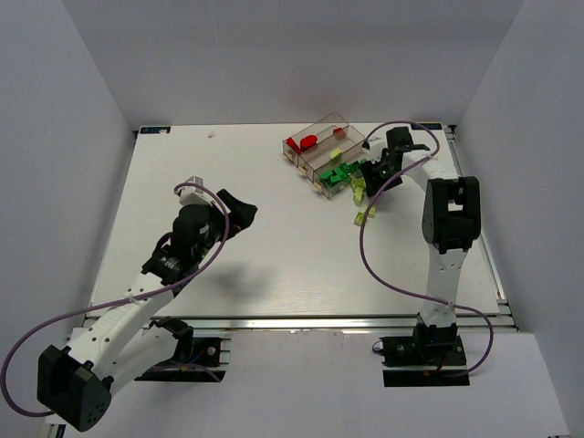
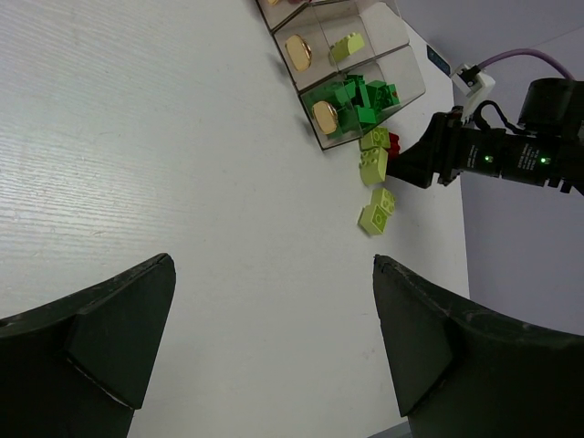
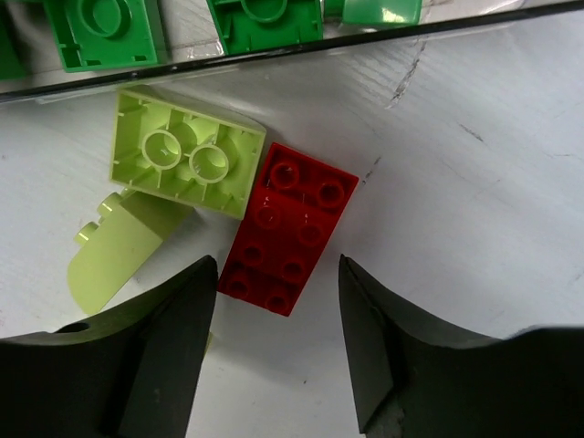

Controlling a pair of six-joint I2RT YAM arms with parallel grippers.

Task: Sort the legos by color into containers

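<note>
Just beside the tray (image 1: 321, 125) on the desk (image 1: 255, 265), right claw (image 3: 274, 269) hangs spread, holding nothing, straddling the red brick (image 3: 292, 228) that touches a lime brick (image 3: 182, 151): drop straight, pinch red only; left claw (image 2: 274, 274) spread, empty, well apart.

I read counter (image 1: 274, 255) as white matt board with faint linear grain, fine scratches near bricks. Red brick (image 3: 290, 239): moulded plastic, smooth, soft gloss. Lime brick (image 3: 187, 151) touching it: same plastic, slightly duller, ribbed hollow underside. Tray (image 2: 401, 64): clear hard plastic, glossy, reflections on walls. Right fingers (image 3: 146, 365): black plastic, matt, lightly grainy on my feed. Cable (image 1: 363, 242): smooth purple sheath. Near rail (image 1: 301, 322): bare metal, bright sheen.
</note>
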